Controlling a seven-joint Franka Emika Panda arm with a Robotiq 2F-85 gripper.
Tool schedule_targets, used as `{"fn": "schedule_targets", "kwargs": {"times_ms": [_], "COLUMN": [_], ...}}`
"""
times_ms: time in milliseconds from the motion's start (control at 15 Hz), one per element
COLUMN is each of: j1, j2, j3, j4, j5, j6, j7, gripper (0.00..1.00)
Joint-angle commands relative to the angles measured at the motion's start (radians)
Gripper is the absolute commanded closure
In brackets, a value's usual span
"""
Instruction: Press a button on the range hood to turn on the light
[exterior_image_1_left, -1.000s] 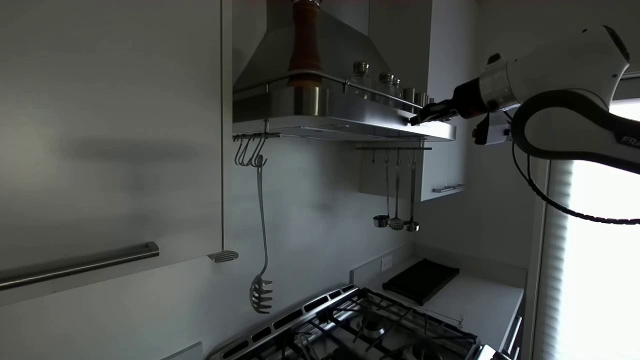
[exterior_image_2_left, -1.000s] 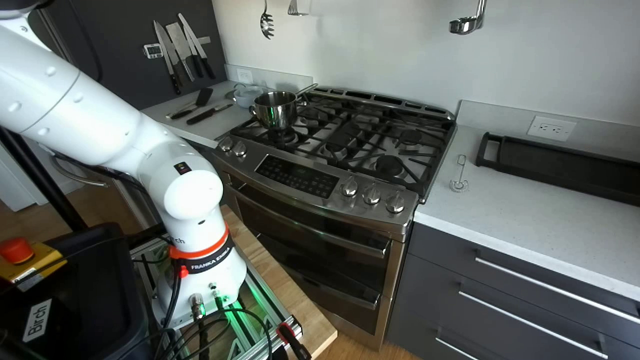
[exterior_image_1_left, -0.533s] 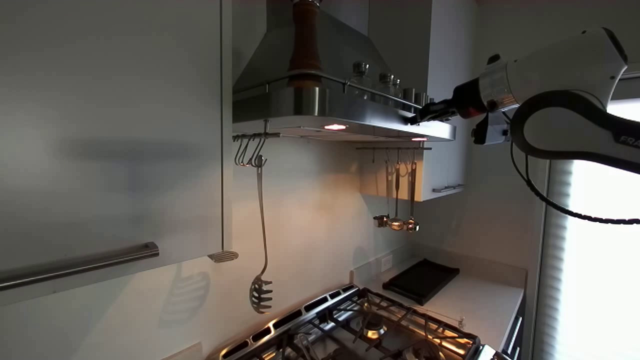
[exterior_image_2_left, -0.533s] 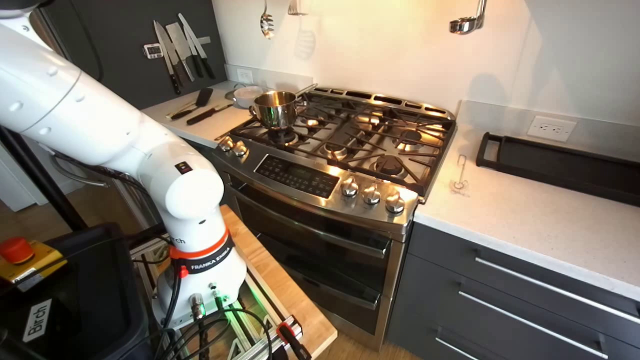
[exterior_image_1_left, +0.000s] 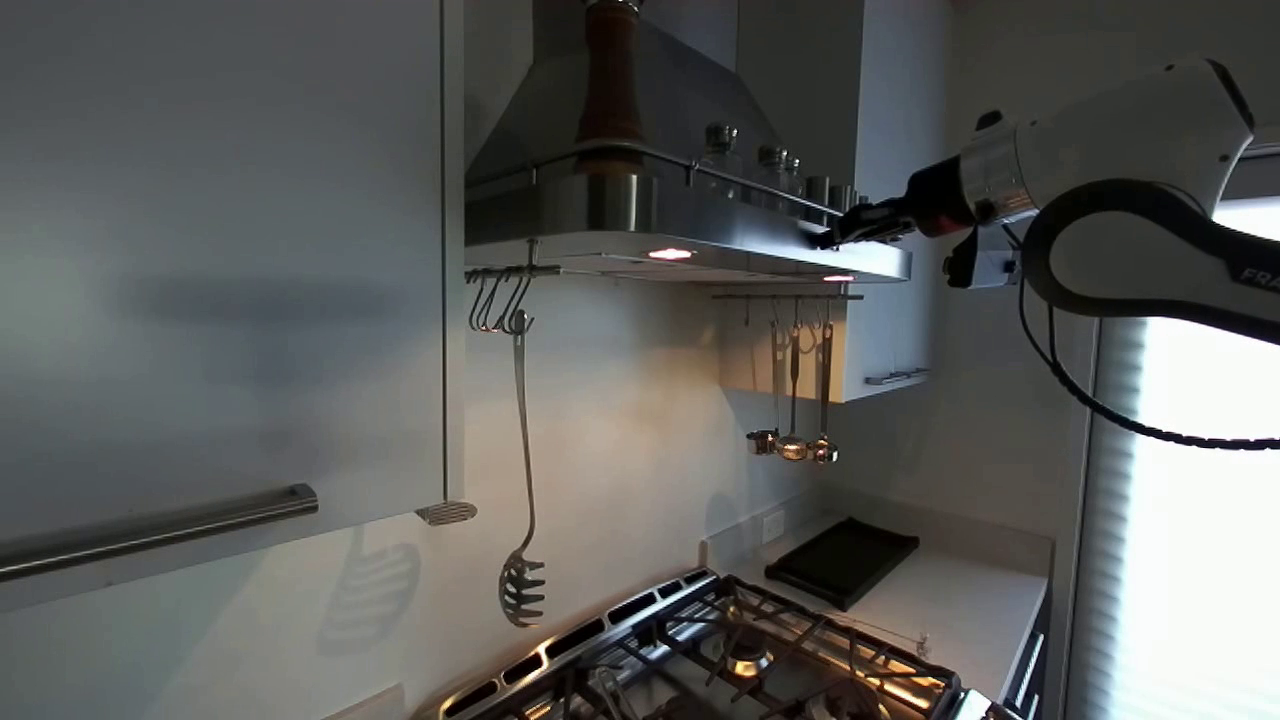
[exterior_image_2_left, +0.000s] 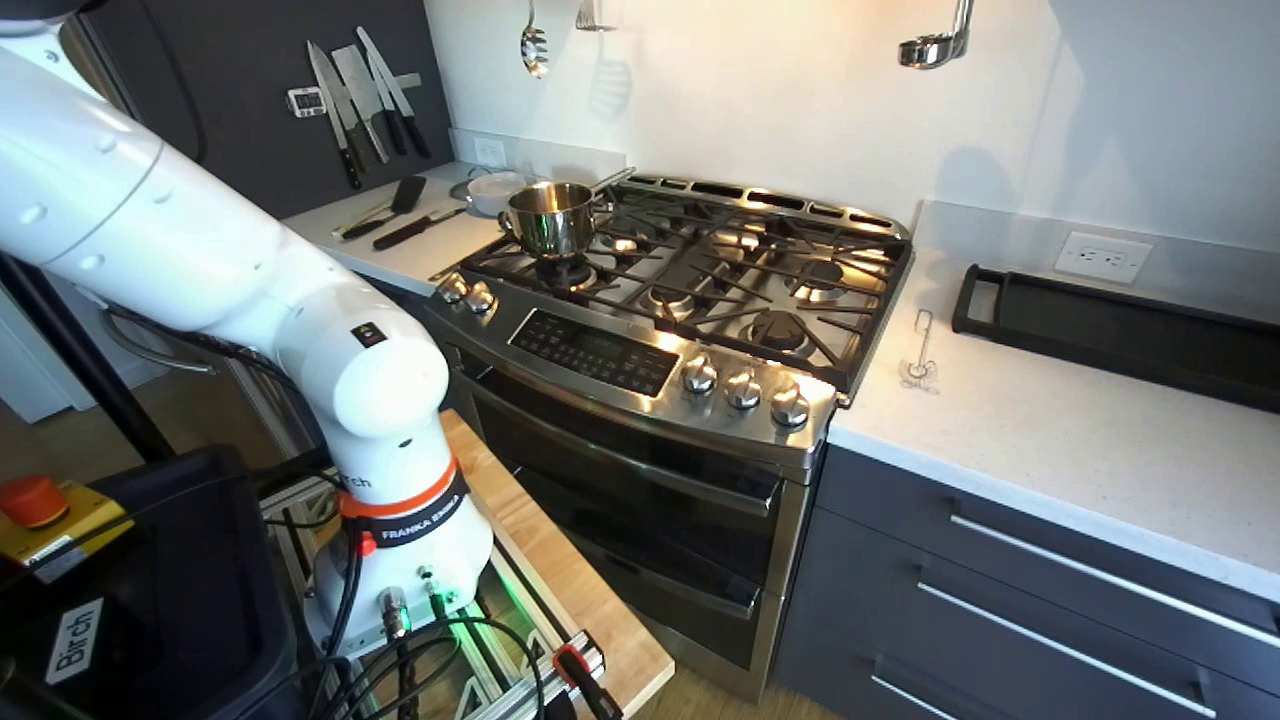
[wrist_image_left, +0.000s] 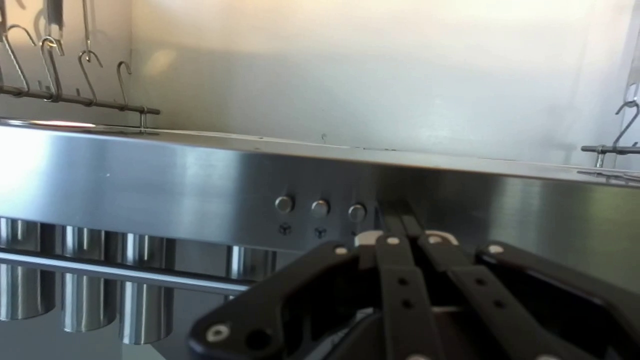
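Observation:
The steel range hood (exterior_image_1_left: 720, 222) hangs over the stove, and its front band (wrist_image_left: 200, 185) fills the middle of the wrist view. Round buttons (wrist_image_left: 320, 208) sit in a row on that band; three show, with small dark symbols by them. My gripper (wrist_image_left: 400, 212) is shut and empty, its fingertips together at the band just right of the visible buttons. What lies behind the fingertips is hidden, and I cannot tell if they touch it. In an exterior view the gripper (exterior_image_1_left: 832, 238) points at the hood's front. The hood light (exterior_image_1_left: 670, 254) glows underneath, with a second lamp (exterior_image_1_left: 838, 277) also lit.
Metal canisters (wrist_image_left: 145, 285) stand behind a rail (wrist_image_left: 125, 272) on the hood. A wooden mill (exterior_image_1_left: 610, 90) and glass jars (exterior_image_1_left: 722, 150) stand there too. Hooks and utensils (exterior_image_1_left: 795, 400) hang below. A pot (exterior_image_2_left: 552, 222) sits on the stove (exterior_image_2_left: 690, 270).
One second ago the lamps under the hood were dark; by half a second ago they glow, and the wall and stove are lit warmly. The arm has barely moved.

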Motion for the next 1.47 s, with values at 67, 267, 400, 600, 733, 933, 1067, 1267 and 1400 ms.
{"fn": "schedule_targets", "kwargs": {"times_ms": [67, 267, 400, 600, 733, 933, 1067, 1267, 1400], "j1": [0.023, 0.024, 0.025, 0.029, 0.03, 0.031, 0.019, 0.013, 0.01], "j2": [0.029, 0.032, 0.034, 0.04, 0.044, 0.034, 0.019, -0.004, -0.012], "j3": [-0.024, -0.025, -0.027, -0.035, -0.037, -0.032, -0.022, -0.012, -0.007], "j4": [-0.021, -0.025, -0.03, -0.039, -0.038, -0.037, -0.033, -0.036, -0.039], "j5": [0.034, 0.031, 0.032, 0.034, 0.034, 0.033, 0.023, 0.017, 0.013], "j6": [0.043, 0.052, 0.059, 0.084, 0.089, 0.071, 0.038, 0.013, 0.009], "j7": [-0.039, -0.043, -0.045, -0.053, -0.054, -0.055, -0.046, -0.037, -0.034], "gripper": [1.0, 1.0, 1.0, 1.0, 1.0, 1.0, 1.0, 1.0, 1.0]}}
